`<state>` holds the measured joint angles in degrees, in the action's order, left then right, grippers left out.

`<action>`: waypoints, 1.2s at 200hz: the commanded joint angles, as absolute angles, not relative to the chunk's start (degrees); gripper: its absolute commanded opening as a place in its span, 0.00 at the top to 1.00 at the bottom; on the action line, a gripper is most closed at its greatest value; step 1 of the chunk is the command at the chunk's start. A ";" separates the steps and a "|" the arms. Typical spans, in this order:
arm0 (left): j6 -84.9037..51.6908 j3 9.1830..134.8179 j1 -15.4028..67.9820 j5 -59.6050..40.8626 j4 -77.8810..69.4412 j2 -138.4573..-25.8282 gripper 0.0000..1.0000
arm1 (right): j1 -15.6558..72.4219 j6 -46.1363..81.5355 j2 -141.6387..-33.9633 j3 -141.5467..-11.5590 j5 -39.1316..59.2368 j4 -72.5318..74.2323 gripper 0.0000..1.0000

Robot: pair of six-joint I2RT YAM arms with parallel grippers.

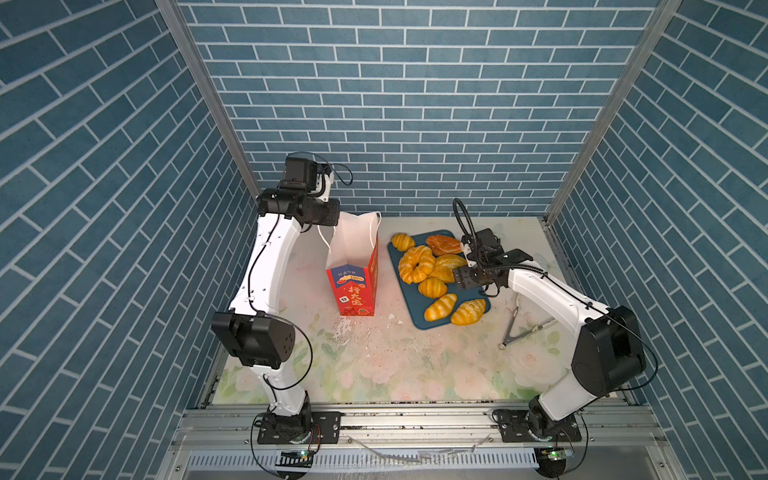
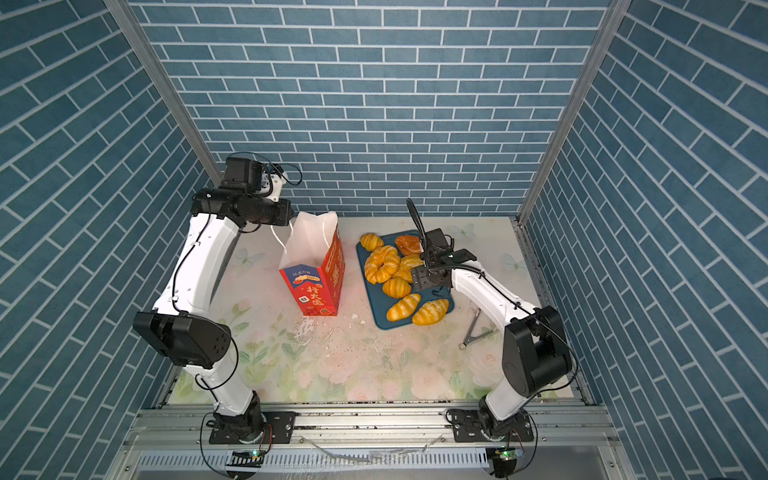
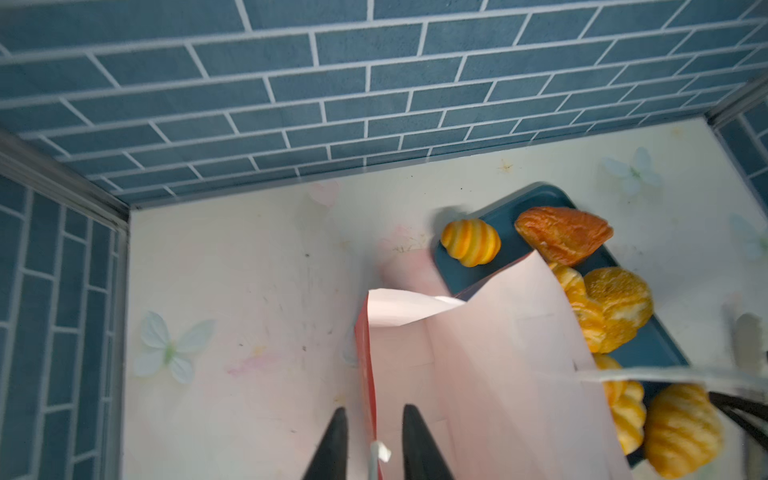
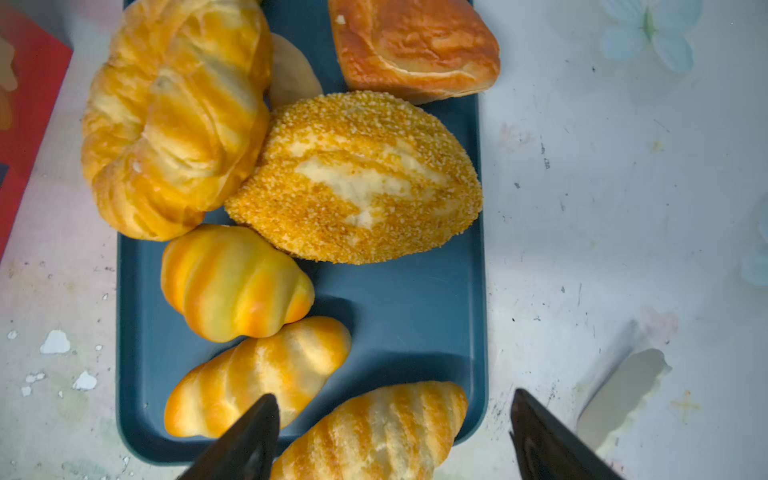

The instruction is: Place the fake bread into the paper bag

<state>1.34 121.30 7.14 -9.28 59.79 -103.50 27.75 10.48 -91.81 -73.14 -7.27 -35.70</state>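
The upright red paper bag (image 1: 353, 286) with yellow characters, white interior and white cord handles stands on the floral-printed surface (image 1: 395, 365). Its mouth is open, and it is just left of the dark teal rectangular tray (image 4: 407, 316). All seven pieces of the glossy golden-orange fake bread (image 2: 381, 262) lie on the tray. At the far end are a small ridged bun (image 1: 403, 242) on the left and a flat reddish-brown pastry (image 1: 444, 244) on the right. In the middle are a braided ring (image 1: 415, 264) and, touching it, a seeded oval loaf (image 4: 357, 178). A second ridged bun (image 1: 432, 286) lies nearer. At the near end are a left croissant (image 1: 440, 306) and a right croissant (image 1: 468, 311), side by side. The left end effector (image 3: 375, 409) is at the far left rim of the bag. Its fingers stand apart, with the red edge of the paper wall and a white cord handle (image 3: 380, 451) between them. Contact with the paper cannot be determined. The right end effector (image 4: 395, 399) hovers above the right edge of the tray, jaws wide apart and empty, with the right croissant below the gap. A grey V-shaped metal tool (image 1: 519, 330) lies on the surface to the right of the tray, apart from it.
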 commanded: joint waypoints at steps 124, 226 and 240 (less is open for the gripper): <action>-2.87 92.59 6.86 -2.90 50.88 -77.38 0.21 | 8.46 36.76 -78.11 -58.98 -7.55 -52.93 0.06; -1.19 93.16 6.37 -4.39 51.89 -77.67 0.20 | 4.88 49.78 -79.70 -45.73 -5.58 -41.20 0.01; -0.72 93.76 6.16 -4.14 52.53 -77.82 0.20 | 4.77 50.31 -80.80 -44.87 -5.80 -38.14 0.01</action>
